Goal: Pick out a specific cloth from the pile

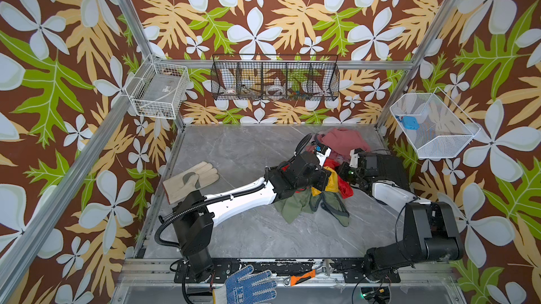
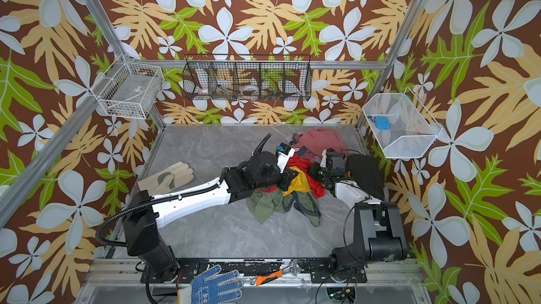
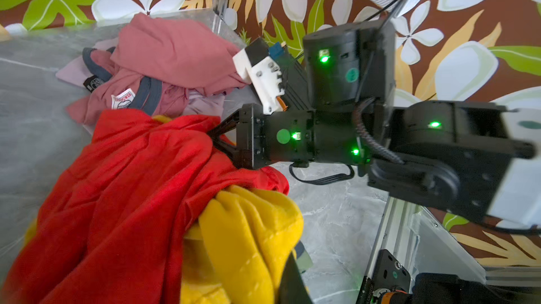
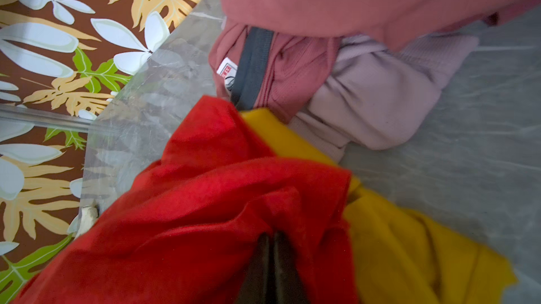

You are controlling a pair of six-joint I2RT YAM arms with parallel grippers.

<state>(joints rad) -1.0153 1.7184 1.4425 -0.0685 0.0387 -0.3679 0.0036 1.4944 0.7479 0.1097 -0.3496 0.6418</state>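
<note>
Both top views are bright, evenly lit and sharp, and the arms throw only faint, soft-edged shadows onto the grey table (image 1: 248, 156). In the left wrist view, the red cloth (image 3: 131, 185) around the right gripper (image 3: 215, 138) looks oversaturated. Green lamps (image 3: 323, 59) behind that gripper flare, and the corners smear. In the right wrist view, the dark fingers (image 4: 257, 264) sit blurred close to the lens. The yellow cloth (image 4: 409, 244) beside them is soft, and the table beyond streaks.
</note>
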